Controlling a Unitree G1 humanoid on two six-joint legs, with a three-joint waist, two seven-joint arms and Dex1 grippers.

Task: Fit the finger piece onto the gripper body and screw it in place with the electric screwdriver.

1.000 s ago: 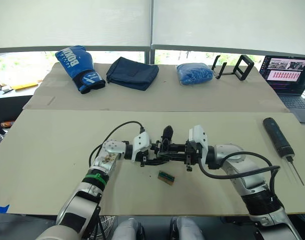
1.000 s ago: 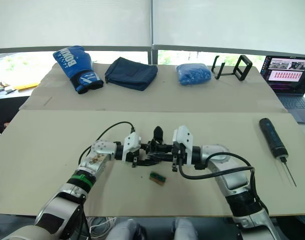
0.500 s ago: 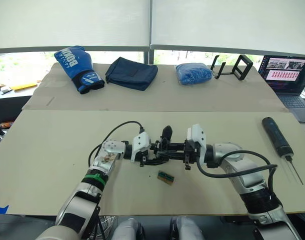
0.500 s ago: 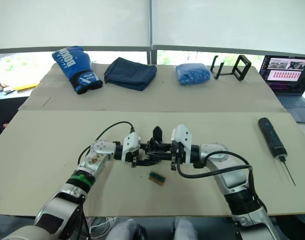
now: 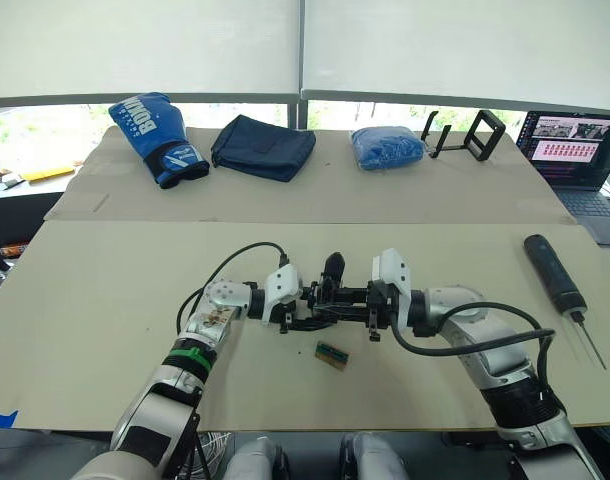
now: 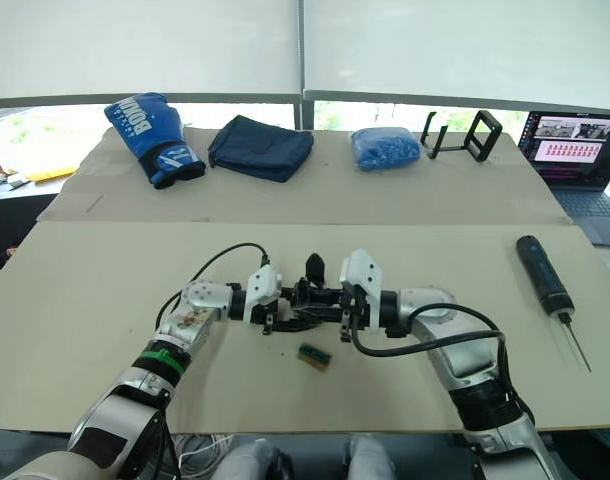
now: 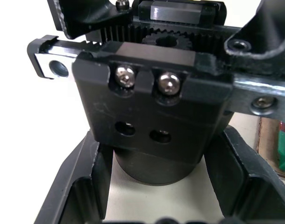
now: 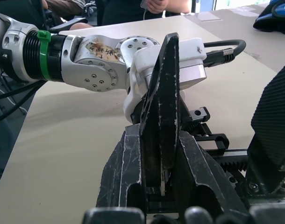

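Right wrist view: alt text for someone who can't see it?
The right pincer is shut on the finger piece, a flat black tapered piece standing upright between its fingers. Just behind it is the left pincer's white body, over a tan table, with the black toothed gripper body alongside.

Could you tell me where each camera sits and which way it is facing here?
Left and right eye views: on the head, looking forward and down at the table, both arms meeting mid-table.
Left wrist view: along the left gripper, which is closed on the gripper body.
Right wrist view: along the right gripper, which pinches the finger piece, facing the left arm.
Shared: the gripper body shows in every view.
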